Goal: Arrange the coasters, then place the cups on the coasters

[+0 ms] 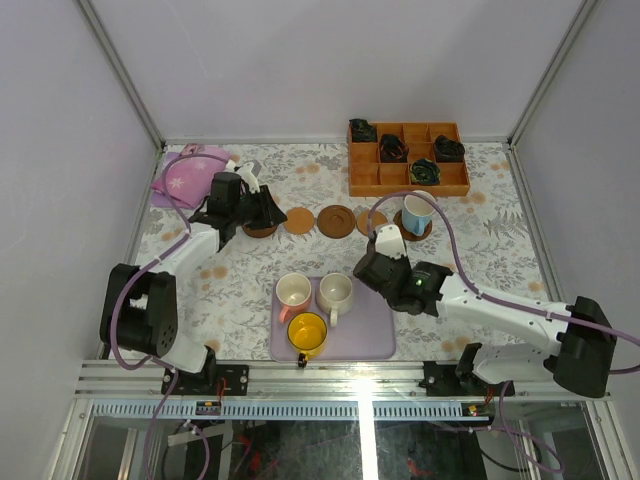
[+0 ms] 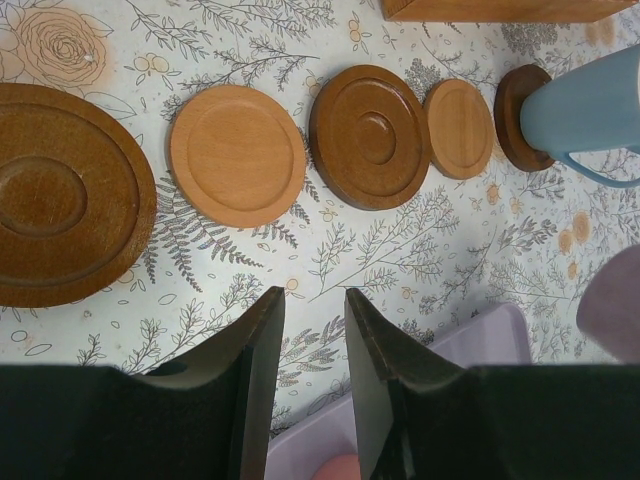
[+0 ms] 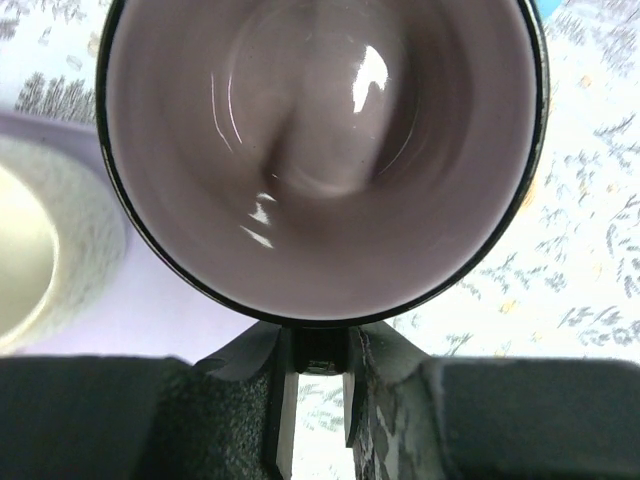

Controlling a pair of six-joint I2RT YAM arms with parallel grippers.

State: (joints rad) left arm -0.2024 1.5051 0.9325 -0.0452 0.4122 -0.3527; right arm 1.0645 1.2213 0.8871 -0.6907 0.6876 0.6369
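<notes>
The left pincer (image 2: 312, 300) is slightly spread and empty. The five coasters (image 2: 372, 135) lie in a row just ahead of its tips, and the one farthest to its right bears the blue cup (image 2: 585, 105). The right pincer (image 3: 318, 345) pinches the purple cup (image 3: 320, 150) by its handle, mouth facing the wrist. The cream cup (image 3: 40, 260) stands on the tray (image 3: 150, 310) to its left.

The table (image 1: 480, 235) has a white cloth printed with grey ferns and tan flowers. A dark brown coaster (image 2: 368, 135) lies by a lighter tan coaster (image 2: 237, 155). The lavender tray (image 1: 375, 335) bears a pink cup (image 1: 293, 292), a cream cup (image 1: 335, 291) and a yellow cup (image 1: 307, 333). The light blue cup (image 1: 417, 212) stands near the orange box (image 1: 365, 180). In the black right claw (image 3: 318, 345), the purple cup (image 3: 320, 150) is glossy pale mauve inside.
</notes>
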